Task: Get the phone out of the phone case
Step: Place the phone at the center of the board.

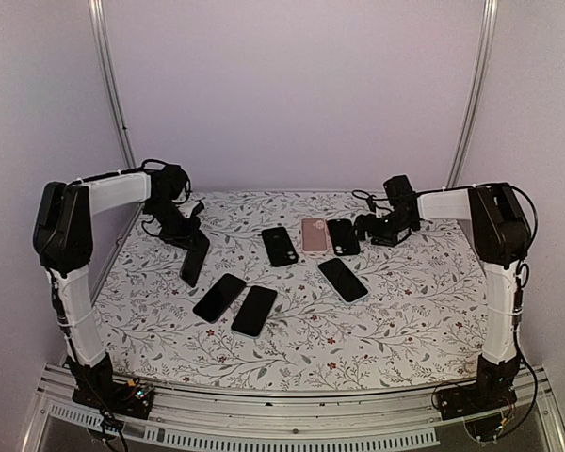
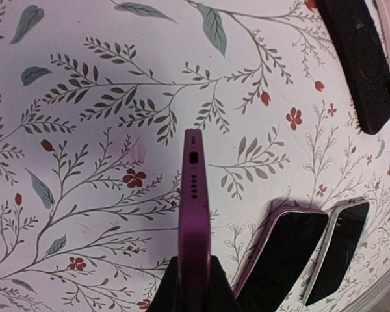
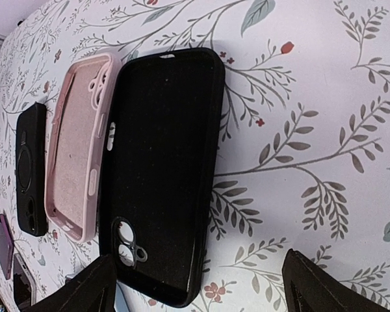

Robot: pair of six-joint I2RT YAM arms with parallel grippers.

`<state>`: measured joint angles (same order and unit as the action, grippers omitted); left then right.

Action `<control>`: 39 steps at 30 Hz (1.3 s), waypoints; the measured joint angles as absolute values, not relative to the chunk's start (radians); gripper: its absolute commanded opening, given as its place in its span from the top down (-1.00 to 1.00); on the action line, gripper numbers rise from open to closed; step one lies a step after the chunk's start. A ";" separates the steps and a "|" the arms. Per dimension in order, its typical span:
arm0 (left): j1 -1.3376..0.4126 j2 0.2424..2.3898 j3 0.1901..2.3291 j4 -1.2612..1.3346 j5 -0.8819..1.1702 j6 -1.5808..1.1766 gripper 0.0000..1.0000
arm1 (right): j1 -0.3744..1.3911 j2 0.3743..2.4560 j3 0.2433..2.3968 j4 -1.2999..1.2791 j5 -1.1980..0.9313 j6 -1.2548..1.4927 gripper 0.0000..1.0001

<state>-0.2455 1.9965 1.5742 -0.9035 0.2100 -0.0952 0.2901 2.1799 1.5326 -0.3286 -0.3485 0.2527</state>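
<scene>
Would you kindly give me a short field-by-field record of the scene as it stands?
left gripper: shut on purple phone, port end pointing away
right gripper: open, over black case, which is empty
pink case: empty, right alongside that black case
second black case: beyond the pink one, apart
loose phones: three on the tablecloth, screens dark

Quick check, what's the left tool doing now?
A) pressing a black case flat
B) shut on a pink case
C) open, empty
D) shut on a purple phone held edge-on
D: the left tool is pinched shut on the slim purple phone, held edge-on over the floral tablecloth.
</scene>
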 measured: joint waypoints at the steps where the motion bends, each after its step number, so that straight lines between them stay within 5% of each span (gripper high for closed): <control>1: -0.245 1.996 1.565 -0.904 0.220 -0.091 0.99 | 0.289 2.173 1.523 -0.327 -0.348 0.252 -0.82; 22: -0.278 1.933 1.306 -0.867 0.494 -0.152 0.97 | 0.287 2.027 1.413 -0.272 -0.385 0.251 -0.86; 39: -0.284 1.908 1.209 -0.768 0.356 -0.189 -0.10 | 0.296 1.966 1.326 -0.256 -0.403 0.254 -0.88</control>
